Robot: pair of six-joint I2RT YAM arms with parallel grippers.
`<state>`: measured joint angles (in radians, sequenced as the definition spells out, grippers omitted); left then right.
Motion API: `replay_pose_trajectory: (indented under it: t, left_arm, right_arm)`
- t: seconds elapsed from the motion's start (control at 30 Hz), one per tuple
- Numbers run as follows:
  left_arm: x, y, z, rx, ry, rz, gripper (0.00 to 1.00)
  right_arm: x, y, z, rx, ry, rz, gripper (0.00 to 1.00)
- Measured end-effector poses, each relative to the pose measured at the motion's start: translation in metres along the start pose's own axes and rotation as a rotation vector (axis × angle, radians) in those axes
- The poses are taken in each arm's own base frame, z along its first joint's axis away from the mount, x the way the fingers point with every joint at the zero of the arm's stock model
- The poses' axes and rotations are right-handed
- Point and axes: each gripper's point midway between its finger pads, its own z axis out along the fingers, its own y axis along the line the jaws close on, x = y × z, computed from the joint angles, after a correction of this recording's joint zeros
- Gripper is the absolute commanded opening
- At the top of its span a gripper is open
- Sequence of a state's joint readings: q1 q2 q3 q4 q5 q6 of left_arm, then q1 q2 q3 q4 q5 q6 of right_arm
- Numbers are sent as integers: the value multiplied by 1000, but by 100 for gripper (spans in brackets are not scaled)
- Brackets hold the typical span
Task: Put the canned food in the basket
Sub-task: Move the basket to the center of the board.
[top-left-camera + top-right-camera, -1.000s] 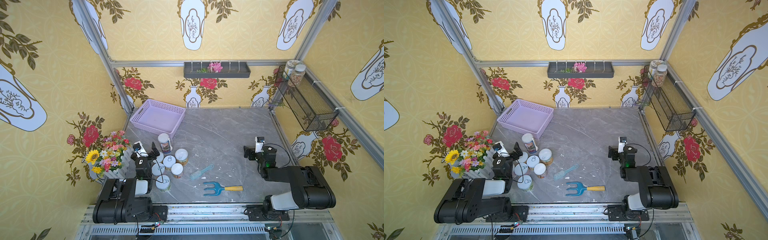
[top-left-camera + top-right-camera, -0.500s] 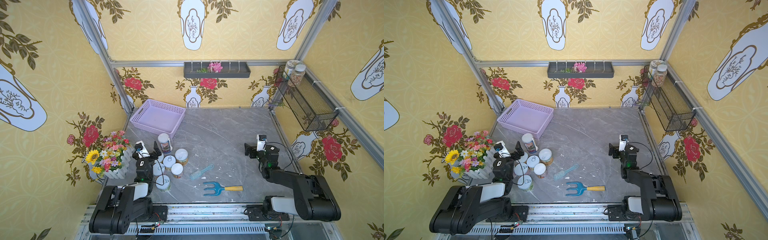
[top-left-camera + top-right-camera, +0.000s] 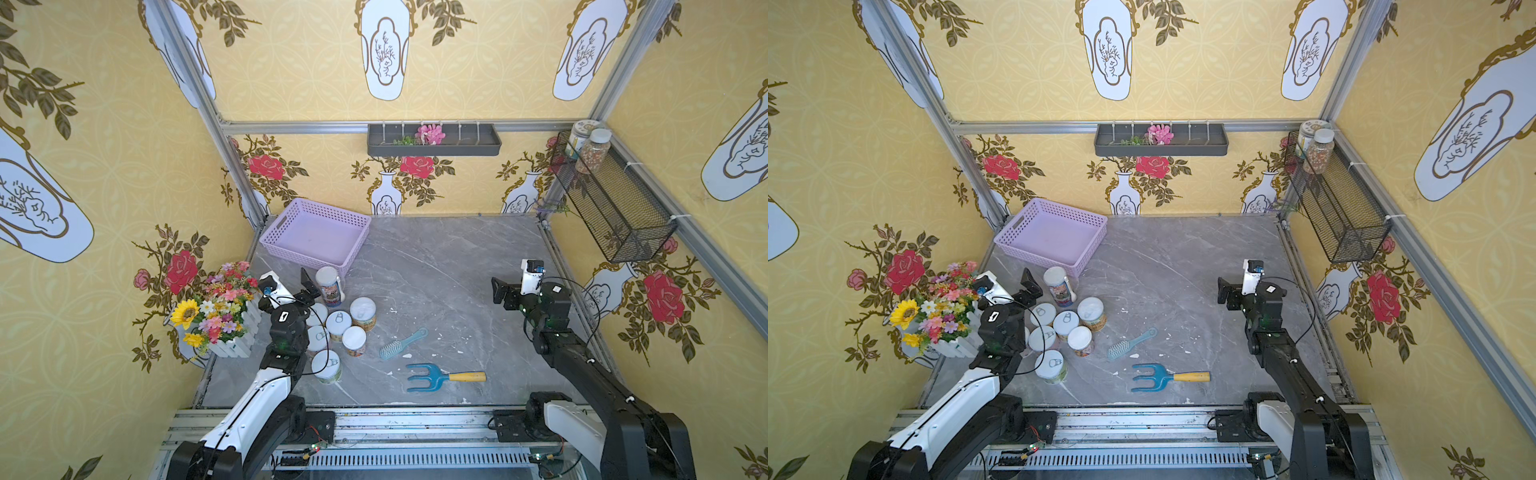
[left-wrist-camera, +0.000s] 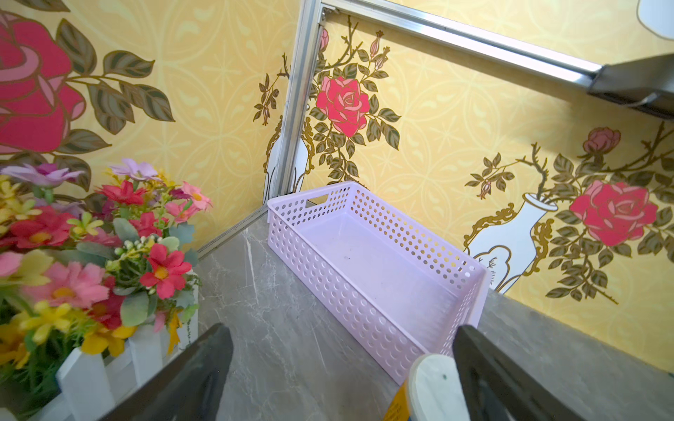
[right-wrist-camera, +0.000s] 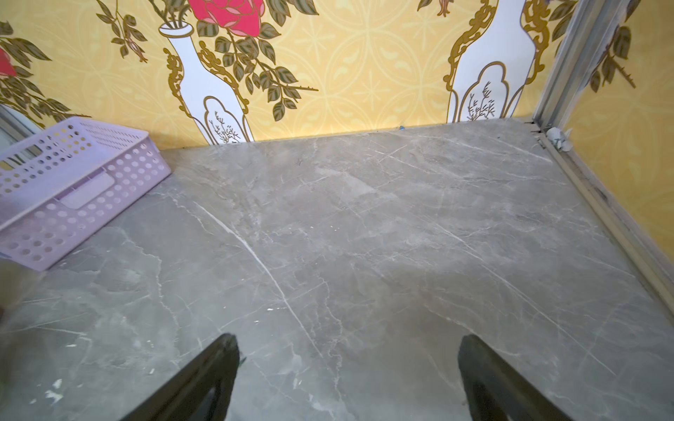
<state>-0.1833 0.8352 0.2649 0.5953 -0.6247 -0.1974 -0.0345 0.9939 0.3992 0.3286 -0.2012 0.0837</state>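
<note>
The empty lilac basket (image 3: 316,239) (image 3: 1050,237) (image 4: 364,255) (image 5: 65,182) lies at the back left of the grey table. Several cans of the canned food (image 3: 338,326) (image 3: 1065,324) stand upright in a cluster in front of it, and the taller can (image 3: 329,284) (image 3: 1059,286) is nearest the basket. My left gripper (image 3: 306,291) (image 4: 341,330) is open just left of the tall can, whose white top (image 4: 434,386) shows beside one finger. My right gripper (image 3: 503,295) (image 5: 346,339) is open over bare table at the right, with nothing between its fingers.
A flower box with a white picket fence (image 3: 216,316) stands close to my left arm. A teal brush (image 3: 401,343) and a blue garden fork (image 3: 440,376) lie near the front. A black wire basket (image 3: 611,199) with jars and a dark trough (image 3: 432,139) hang on the walls.
Both arms have unfolded and raised their grippers. My left gripper has come up beside the tall can. The cans and the basket have not moved.
</note>
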Motion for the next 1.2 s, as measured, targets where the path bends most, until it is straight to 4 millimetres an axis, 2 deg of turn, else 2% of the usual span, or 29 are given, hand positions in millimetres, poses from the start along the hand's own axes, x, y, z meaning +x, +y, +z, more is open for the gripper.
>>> replay_pose_trajectory:
  t: [0.17,0.3,0.37,0.47,0.6,0.77,0.83,1.0,1.2]
  left_arm:
    - [-9,-2,2,-62,95,-149,100]
    - [-1,-7,4,-83,206,-178,100]
    - [4,-16,5,-67,280,-180,100]
    - [4,-29,8,-49,361,-193,100]
    - [8,-52,17,-6,472,-180,100]
    - [6,-84,34,67,573,-124,100]
    - [6,-93,41,87,602,-95,100]
    - [11,-113,59,117,668,-25,100]
    - [31,-126,76,148,759,47,100]
  right_arm:
    - [-10,11,-11,-39,33,102,97]
    - [-25,5,-15,18,80,233,97]
    - [-29,-1,-15,66,129,307,97]
    - [-24,-3,-14,97,205,381,97]
    - [-14,6,-16,65,284,424,97]
    - [-19,22,-8,6,341,426,97]
    - [-15,36,-4,-25,385,411,97]
    - [-8,90,7,-127,496,302,97]
    - [7,158,8,-210,576,147,97]
